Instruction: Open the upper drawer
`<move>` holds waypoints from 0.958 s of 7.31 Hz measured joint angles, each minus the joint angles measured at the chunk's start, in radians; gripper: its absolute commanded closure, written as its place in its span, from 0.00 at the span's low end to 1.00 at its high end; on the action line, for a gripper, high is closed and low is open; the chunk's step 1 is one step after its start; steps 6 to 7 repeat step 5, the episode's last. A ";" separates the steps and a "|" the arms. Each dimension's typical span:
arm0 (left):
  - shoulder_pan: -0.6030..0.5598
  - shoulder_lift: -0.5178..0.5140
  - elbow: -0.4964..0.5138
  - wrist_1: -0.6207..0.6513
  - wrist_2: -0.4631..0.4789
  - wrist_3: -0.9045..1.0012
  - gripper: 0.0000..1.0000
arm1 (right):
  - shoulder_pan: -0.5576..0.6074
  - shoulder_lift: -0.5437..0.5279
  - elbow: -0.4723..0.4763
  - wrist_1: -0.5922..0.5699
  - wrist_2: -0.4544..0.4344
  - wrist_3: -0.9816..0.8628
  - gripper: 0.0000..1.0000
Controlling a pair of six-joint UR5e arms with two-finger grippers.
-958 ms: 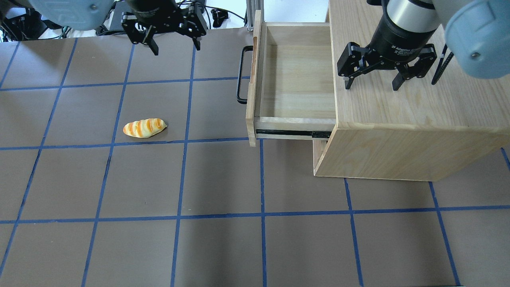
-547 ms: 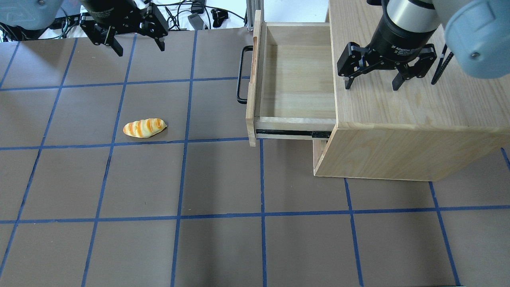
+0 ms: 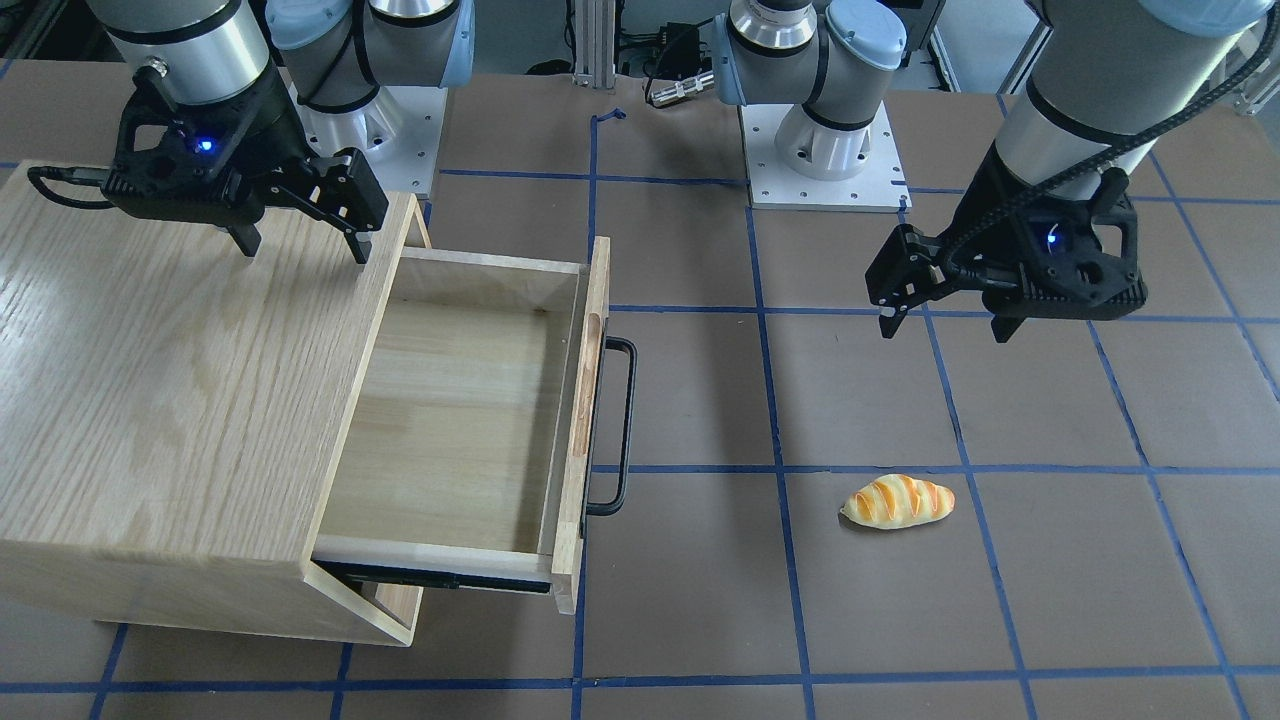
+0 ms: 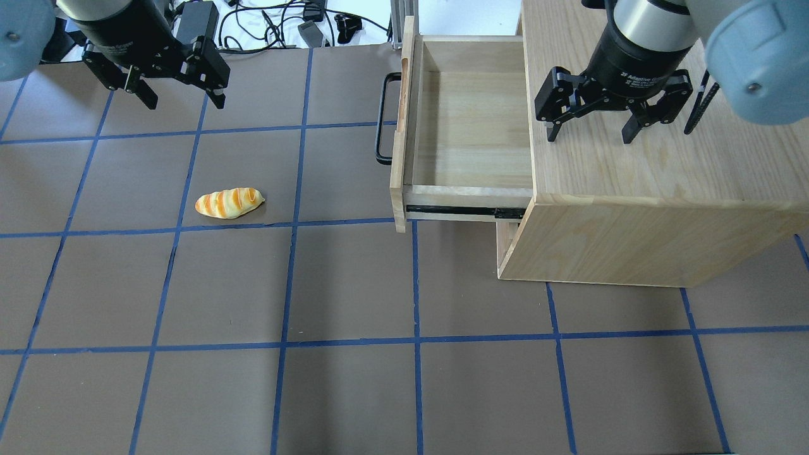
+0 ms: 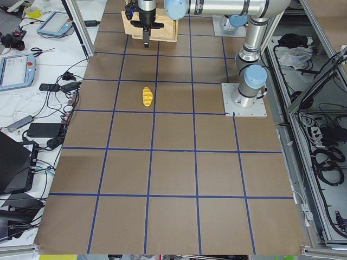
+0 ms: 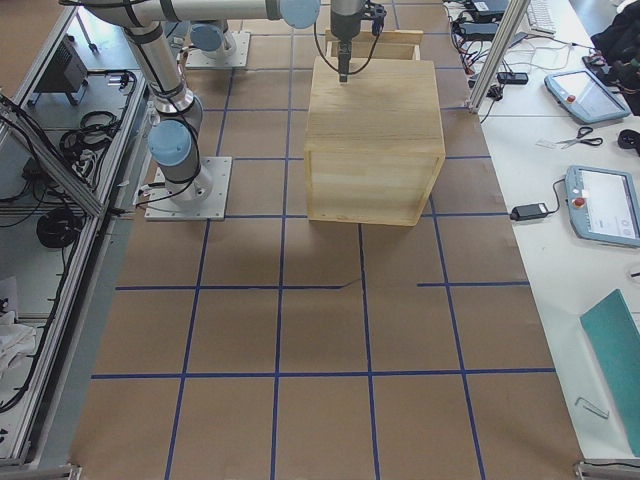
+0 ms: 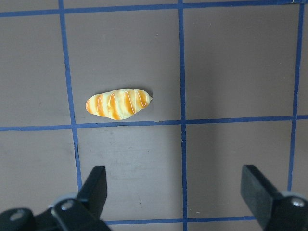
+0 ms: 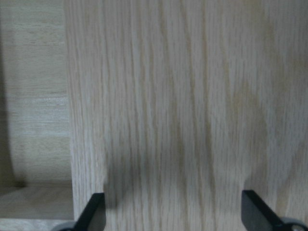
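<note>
The upper drawer [image 4: 468,126] stands pulled far out of the oak cabinet [image 4: 657,170], its pale-wood box empty; it also shows in the front view [image 3: 470,400]. Its black bar handle [image 4: 381,119] [image 3: 622,425] faces the table's middle. My left gripper [image 4: 178,88] [image 3: 945,310] is open and empty, hovering far to the left of the handle, above the table. In its wrist view the toy bread lies on the table just ahead of the open fingers [image 7: 96,187]. My right gripper [image 4: 591,129] [image 3: 300,235] is open and empty above the cabinet top, by the edge over the drawer.
A toy bread loaf [image 4: 229,203] [image 3: 898,501] [image 7: 119,103] lies on the brown table [image 4: 354,392] left of the drawer. The second front panel below the drawer barely shows [image 4: 505,243]. Cables and devices lie beyond the table's far edge [image 4: 303,19].
My left gripper has moved left, away from the drawer handle, staying open. The drawer, the right gripper and the bread have not moved.
</note>
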 measured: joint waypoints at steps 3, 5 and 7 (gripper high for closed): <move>0.003 0.037 -0.049 0.006 0.000 0.002 0.00 | 0.000 0.000 0.000 0.000 -0.001 0.000 0.00; 0.004 0.040 -0.052 0.006 0.001 0.003 0.00 | 0.000 0.000 0.000 0.000 0.000 0.000 0.00; 0.004 0.040 -0.052 0.006 0.001 0.003 0.00 | 0.000 0.000 0.000 0.000 0.000 0.000 0.00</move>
